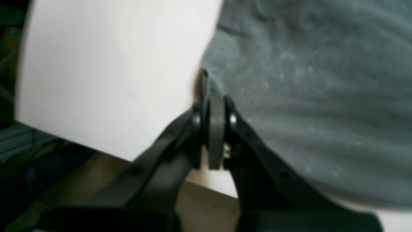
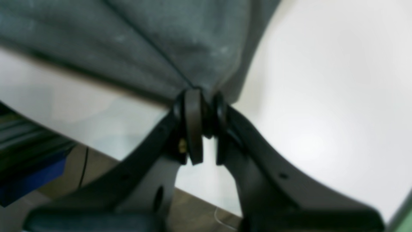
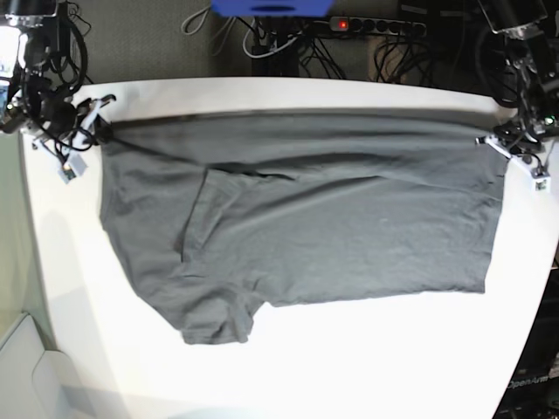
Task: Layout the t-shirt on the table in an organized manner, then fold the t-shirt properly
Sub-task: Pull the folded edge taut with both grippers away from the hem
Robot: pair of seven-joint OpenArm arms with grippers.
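Note:
The dark grey t-shirt [image 3: 306, 218] lies spread across the white table [image 3: 349, 367], pulled taut along its far edge between my two grippers. At the far right, my left gripper [image 3: 491, 140] is shut on the shirt's corner. The left wrist view shows its jaws [image 1: 212, 103] pinched on the hem of the t-shirt [image 1: 305, 80]. My right gripper [image 3: 98, 127] is shut on the opposite corner at the far left. Up close, its fingers [image 2: 201, 100] clamp a bunched fold of the t-shirt [image 2: 161, 38]. One sleeve hangs toward the near left.
A blue box [image 3: 271, 7], a power strip [image 3: 367, 24] with a red light and cables sit behind the table's far edge. Both grippers are close to the table's far corners, with floor beyond. A pale panel [image 3: 26, 367] stands at the near left.

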